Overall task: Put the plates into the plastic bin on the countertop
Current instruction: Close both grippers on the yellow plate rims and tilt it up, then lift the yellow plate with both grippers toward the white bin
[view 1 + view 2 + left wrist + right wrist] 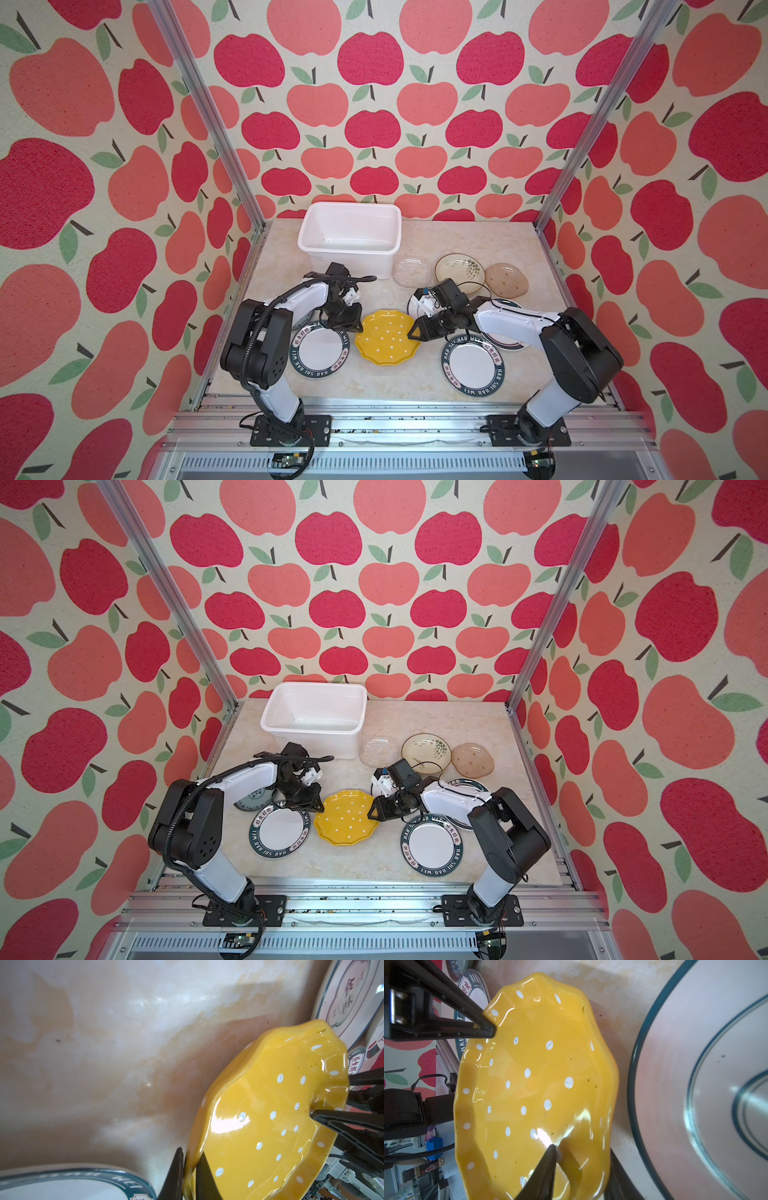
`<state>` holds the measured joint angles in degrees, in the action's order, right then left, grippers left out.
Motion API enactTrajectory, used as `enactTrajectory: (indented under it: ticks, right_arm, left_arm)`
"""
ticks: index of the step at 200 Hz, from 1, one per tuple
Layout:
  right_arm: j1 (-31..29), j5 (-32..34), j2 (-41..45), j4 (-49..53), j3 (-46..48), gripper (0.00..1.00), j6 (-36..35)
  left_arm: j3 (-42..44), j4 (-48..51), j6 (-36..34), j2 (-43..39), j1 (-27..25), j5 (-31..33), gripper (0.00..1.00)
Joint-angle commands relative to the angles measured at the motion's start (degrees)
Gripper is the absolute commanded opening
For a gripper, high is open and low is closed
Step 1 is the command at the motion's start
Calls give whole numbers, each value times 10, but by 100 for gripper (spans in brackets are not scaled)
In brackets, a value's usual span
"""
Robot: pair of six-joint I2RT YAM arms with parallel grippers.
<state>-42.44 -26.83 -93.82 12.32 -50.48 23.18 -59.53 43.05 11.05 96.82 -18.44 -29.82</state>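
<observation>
Yellow plate point(386, 337): smooth glazed ceramic, glossy.
Countertop point(457, 245): polished, marble-look, faint sheen.
Plastic bin point(351, 232), 11 o'clock: smooth white plastic.
Clear plate point(412, 271), bin's 4 o'clock: pebbled glass.
Walls point(374, 124): matt, coarse-woven cloth look.
Rails point(415, 417): bare brushed metal.

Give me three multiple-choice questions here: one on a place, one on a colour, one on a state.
1. The bin sits: A) at the countertop's back B) at its front C) off it.
2. The plate at the left gripper is: A) red B) yellow C) black.
3. The left gripper is: A) open B) out of sight C) shut on the plate's rim.
Key: A, it stands at the far end; B, the dotted plate is yellow; C, its fingers pinch the rim.
</observation>
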Motion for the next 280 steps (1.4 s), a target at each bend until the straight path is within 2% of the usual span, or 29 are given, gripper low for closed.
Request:
enactTrajectory:
  ticks: [1, 83, 128, 162, 192, 239, 280]
  right_arm:
    - [-21, -95, 8, -75, -48, 31, -11]
    - [-21, -89, -2, -34, -78, 16, -20]
    - [-19, -81, -4, -9, -94, 0, -26]
    - [-14, -74, -1, 8, -106, 0, -26]
    - [-7, -65, 8, 15, -107, 0, -24]
    - [12, -54, 22, 38, -119, 0, -10]
    - [27, -53, 19, 55, -136, 0, 3]
  left_arm:
    - [0, -38, 40, -19, -14, -42, 0]
    - [3, -50, 44, -27, -14, -33, 0]
    - [4, -59, 46, -31, -14, -29, 15]
    - [11, -73, 48, -43, -10, -30, 40]
    - [18, -84, 53, -59, -2, -24, 56]
    - [10, -93, 55, -108, 10, -5, 68]
    - [11, -109, 72, -130, 28, 2, 71]
